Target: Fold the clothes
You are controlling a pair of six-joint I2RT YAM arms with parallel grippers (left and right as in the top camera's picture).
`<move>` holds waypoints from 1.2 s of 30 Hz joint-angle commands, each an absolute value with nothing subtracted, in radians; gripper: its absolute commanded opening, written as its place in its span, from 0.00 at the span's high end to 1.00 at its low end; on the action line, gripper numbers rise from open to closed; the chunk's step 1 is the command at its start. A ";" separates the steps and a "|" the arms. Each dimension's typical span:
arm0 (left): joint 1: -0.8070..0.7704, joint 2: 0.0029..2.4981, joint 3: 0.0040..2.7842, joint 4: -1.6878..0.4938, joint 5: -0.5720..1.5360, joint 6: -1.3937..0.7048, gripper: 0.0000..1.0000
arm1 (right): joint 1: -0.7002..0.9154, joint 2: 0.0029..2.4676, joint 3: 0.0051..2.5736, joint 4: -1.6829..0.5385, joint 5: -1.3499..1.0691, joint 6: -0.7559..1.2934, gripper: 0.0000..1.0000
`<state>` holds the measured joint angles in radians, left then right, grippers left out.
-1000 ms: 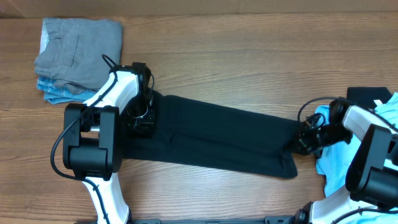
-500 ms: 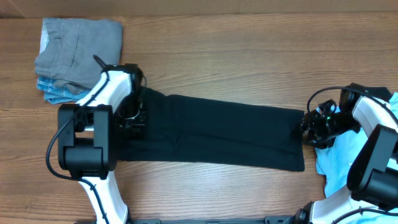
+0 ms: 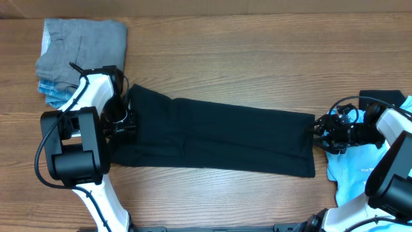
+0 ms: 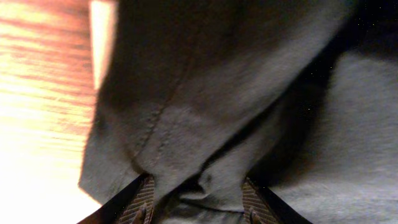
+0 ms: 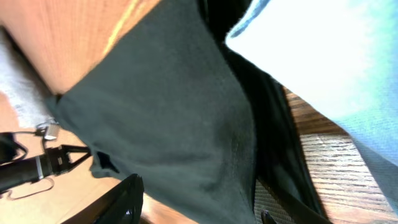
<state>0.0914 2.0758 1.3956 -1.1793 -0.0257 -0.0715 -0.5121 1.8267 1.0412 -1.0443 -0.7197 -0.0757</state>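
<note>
Overhead: black shirt [image 3: 219, 138] lies as a long folded band between the claws, with left claw [image 3: 122, 117] over one end, right claw [image 3: 318, 132] at the opposite edge, and light blue tee [image 3: 354, 174] just behind the right claw. Left wrist: jaws parted, a rumpled shirt fold lying between the fingers [image 4: 142, 200], not visibly pinched. Right wrist: jaws wide, shirt spread ahead and beneath, tee off to one side.
</note>
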 commanded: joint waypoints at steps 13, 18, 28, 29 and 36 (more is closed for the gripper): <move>0.244 2.074 1.283 -1.019 -0.276 -0.286 0.96 | -0.510 1.829 1.017 -1.060 -0.642 -0.034 0.30; 0.259 2.074 1.283 -1.016 -0.253 -0.265 0.96 | -0.356 1.829 0.952 -0.954 -0.666 -0.102 0.36; 0.256 2.074 1.284 -1.015 -0.245 -0.257 0.96 | -0.236 1.830 0.850 -0.863 -0.488 -0.035 0.28; 0.256 2.074 1.284 -1.014 -0.242 -0.249 0.96 | -0.236 1.830 0.826 -0.845 -0.471 -0.006 0.31; 0.256 2.074 1.284 -1.012 -0.235 -0.249 0.96 | -0.213 1.830 0.764 -0.790 -0.562 -0.003 0.49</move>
